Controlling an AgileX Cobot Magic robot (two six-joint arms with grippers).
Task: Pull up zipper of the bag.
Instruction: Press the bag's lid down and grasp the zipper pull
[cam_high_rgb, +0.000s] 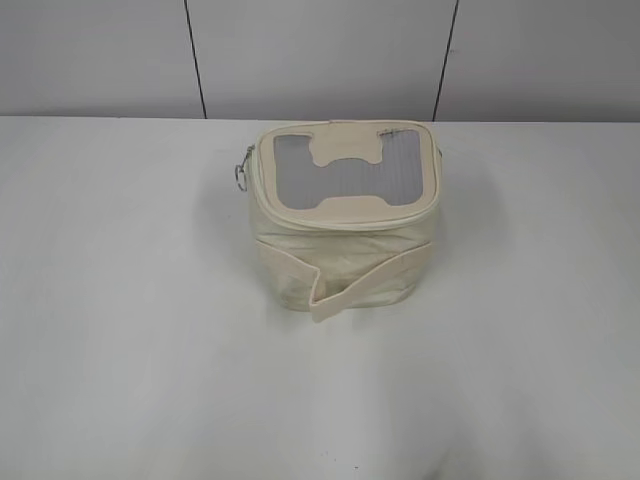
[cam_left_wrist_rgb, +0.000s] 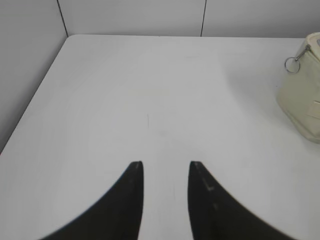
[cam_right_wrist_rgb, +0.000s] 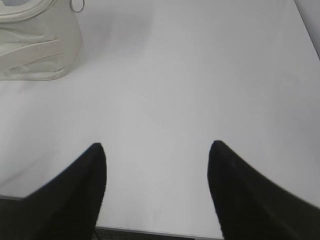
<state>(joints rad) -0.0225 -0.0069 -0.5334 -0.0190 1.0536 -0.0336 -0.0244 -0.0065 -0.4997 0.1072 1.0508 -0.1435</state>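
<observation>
The cream-beige bag (cam_high_rgb: 340, 215) stands upright on the white table (cam_high_rgb: 120, 330), grey mesh window on top, a wide strap across its front. A silver ring pull of the zipper (cam_high_rgb: 242, 175) hangs at its upper left corner. In the left wrist view the bag (cam_left_wrist_rgb: 305, 95) shows at the right edge with the ring pull (cam_left_wrist_rgb: 291, 63). In the right wrist view the bag (cam_right_wrist_rgb: 37, 47) is at the top left with a ring pull (cam_right_wrist_rgb: 77, 6). My left gripper (cam_left_wrist_rgb: 166, 164) is open and empty, far from the bag. My right gripper (cam_right_wrist_rgb: 156, 146) is open and empty. Neither gripper shows in the exterior view.
A grey panelled wall (cam_high_rgb: 320, 55) stands behind the table. The table's left edge (cam_left_wrist_rgb: 30, 107) shows in the left wrist view and its near edge (cam_right_wrist_rgb: 150, 231) in the right wrist view.
</observation>
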